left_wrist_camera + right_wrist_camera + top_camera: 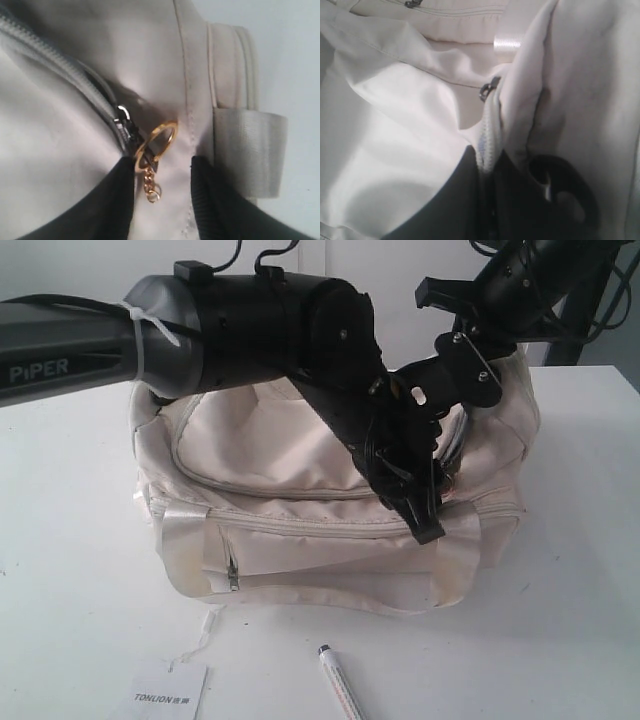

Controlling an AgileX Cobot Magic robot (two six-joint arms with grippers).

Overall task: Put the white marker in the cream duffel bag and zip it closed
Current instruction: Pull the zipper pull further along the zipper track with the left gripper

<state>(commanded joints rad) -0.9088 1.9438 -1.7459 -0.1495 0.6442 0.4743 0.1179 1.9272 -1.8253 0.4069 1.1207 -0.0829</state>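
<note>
Clearly, in the exterior view, the slim white marker (340,687) with its dark tip lies on the white table (560,570) in front of the large, soft cream duffel bag (290,490), apart from it and not yet inside. A flat white paper tag (170,697) lies near the marker. The left arm (200,320) reaches across the bag's top to its right end, where the left gripper (425,520) points down, close under the right arm (520,280).

In the left wrist view the jaws stand wide. The gold ring pull (156,141) and its short chain hang between the two dark fingers (112,205), with the ring's lower end just at one fingertip and nothing clamped.

In the right wrist view the right gripper (487,167) is pinched narrow on the bag's zipper edge, holding the fabric.

From here, I judge the closing jaws could catch only the thin chain, or push the ring aside and miss it. If the right pinch slips off the soft cloth, the whole bag would drag with any pull. The arms sit close enough to knock together.

Count: one marker, one bag, one tag, one gold pull, two arms.
</note>
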